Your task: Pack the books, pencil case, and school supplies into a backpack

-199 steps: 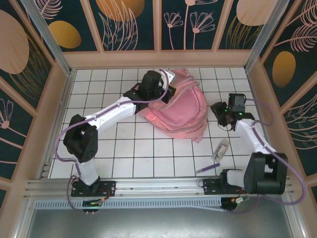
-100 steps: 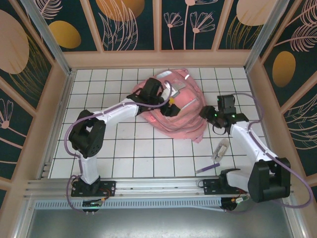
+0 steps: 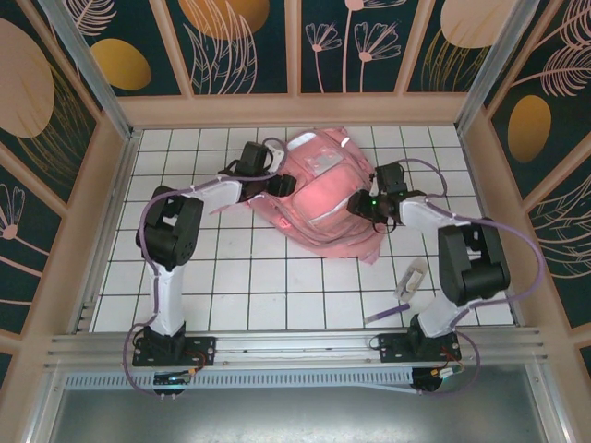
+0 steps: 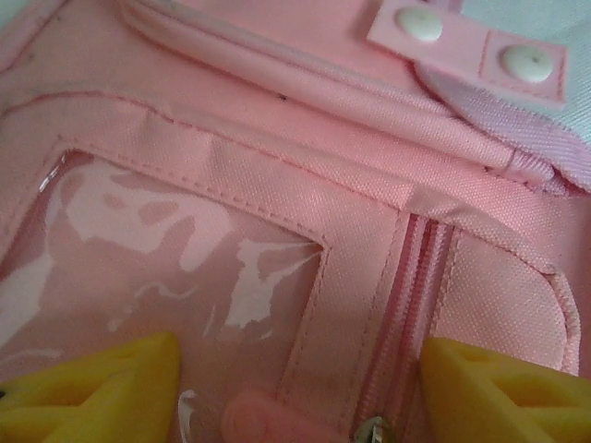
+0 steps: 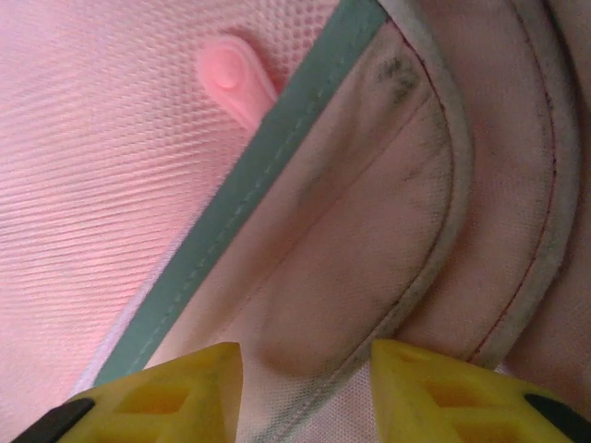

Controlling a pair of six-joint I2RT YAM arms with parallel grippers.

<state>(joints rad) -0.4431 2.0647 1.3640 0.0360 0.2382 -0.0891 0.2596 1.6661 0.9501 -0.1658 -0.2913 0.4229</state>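
Our left hand (image 3: 280,184), spread, and right hand (image 3: 360,204), grip we couldn't tell, had moved onto the backpack (image 3: 319,221); pencil case (image 3: 412,278) lay near the surface's (image 3: 231,277) right edge.

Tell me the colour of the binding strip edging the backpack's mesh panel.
The binding strip is teal-green against the pink backpack; it shows best in the right wrist view.

Top camera: high at 6 o'clock edge of table (image 3: 231,277), looking down. Both wrist cameras: very close, facing backpack (image 3: 323,198) fabric, shared by all three.
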